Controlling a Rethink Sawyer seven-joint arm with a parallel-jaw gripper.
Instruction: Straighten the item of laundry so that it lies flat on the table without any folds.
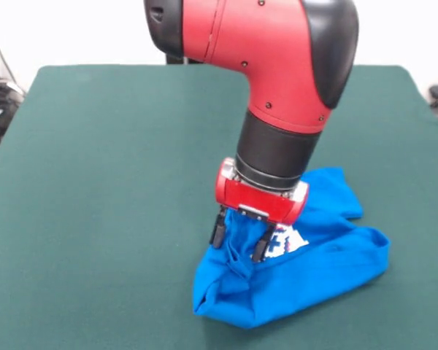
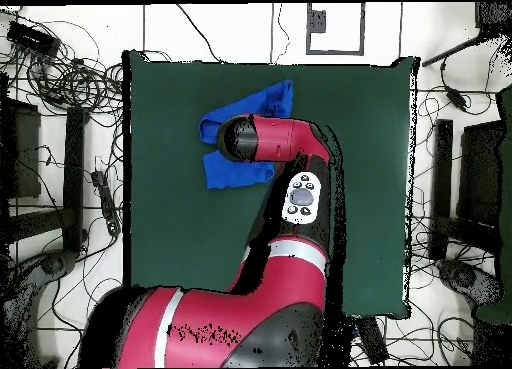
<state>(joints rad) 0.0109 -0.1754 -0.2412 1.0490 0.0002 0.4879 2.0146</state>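
Shirt: the blue T-shirt point(image 1: 292, 273) is sitting bunched up on the green table point(image 1: 109, 189), nowhere near flat. It's lying folded over itself in a long lumpy heap, with thick rolled edges along the side closest to the front camera.

Print: only a small patch of white pixel-style print point(image 1: 286, 240) is peeking out, right beside the gripper. The rest of the shirt's printed side is tucked out of sight.

Gripper: the gripper point(image 1: 239, 239) is hanging at a slight tilt over the shirt, at the heap's left end in the front view. Its two black fingers point(image 1: 260, 249) are standing apart, one on each side of a raised ridge of blue cloth. The tips are touching the fabric or sunk into it, but I'm not seeing them squeezed together on anything, so I'm calling it spread, straddling the ridge.

Arm: the red and black arm point(image 1: 277, 65) is coming down from above and blocking the part of the shirt behind it. In the overhead view the arm's head is covering the middle of the shirt, so blue is only showing on both sides of it.

Where on the table: from overhead the shirt point(image 2: 225, 168) is lying close to the table's point(image 2: 370, 185) edge farthest from the robot's base, and well apart from the other edges.

Around the table: cables and dark gear point(image 2: 60, 75) are cluttering the floor beyond the table.
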